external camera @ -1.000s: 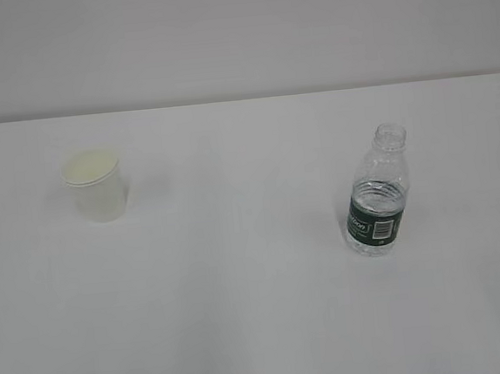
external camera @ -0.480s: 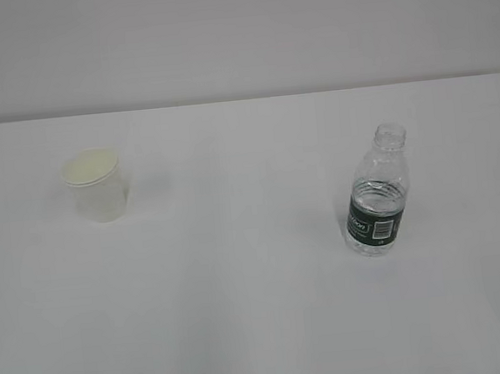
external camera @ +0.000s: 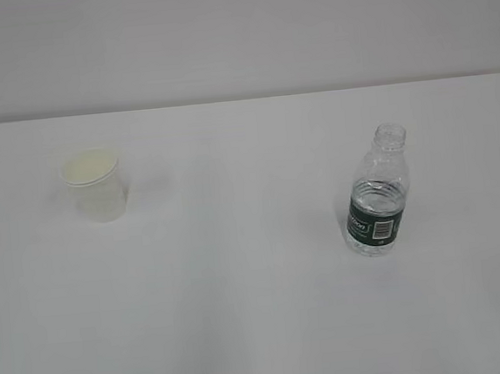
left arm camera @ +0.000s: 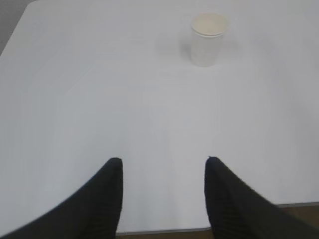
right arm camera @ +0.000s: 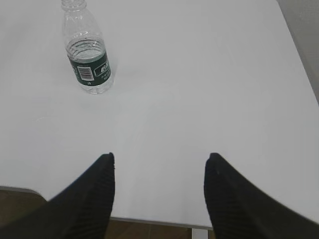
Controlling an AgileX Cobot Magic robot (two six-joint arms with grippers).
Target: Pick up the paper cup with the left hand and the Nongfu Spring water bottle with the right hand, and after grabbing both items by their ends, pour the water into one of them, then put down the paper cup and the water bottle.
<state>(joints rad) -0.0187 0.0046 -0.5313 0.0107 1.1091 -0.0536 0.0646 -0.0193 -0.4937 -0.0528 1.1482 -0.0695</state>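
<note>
Although the paper cup (external camera: 98, 186) appeared faintly blurred in the exterior view compared with the two preceding exterior pictures, its position near the table's far left corner was essentially unchanged, and the Nongfu Spring water bottle (external camera: 376, 195) had not moved either. The blur could not be attributed to any contact, since no arm was visible near the cup. This was judged to mean that the task was at its start: neither item had been picked up and no pouring had begun.

The cup stood upright, well apart from the bottle, which stood upright and uncapped toward the right side of the table (external camera: 261, 308), with water (right arm camera: 88, 56) reaching roughly to its green label.

The left hand (left arm camera: 162, 164) was positioned above the near edge of the table, its jaws spread and empty, with the cup well ahead and slightly to the right of centre in the left wrist view. The right hand (right arm camera: 159, 162) was likewise above the near edge, its jaws spread and holding nothing, with the bottle well ahead and offset to the left in the right wrist view.
</note>
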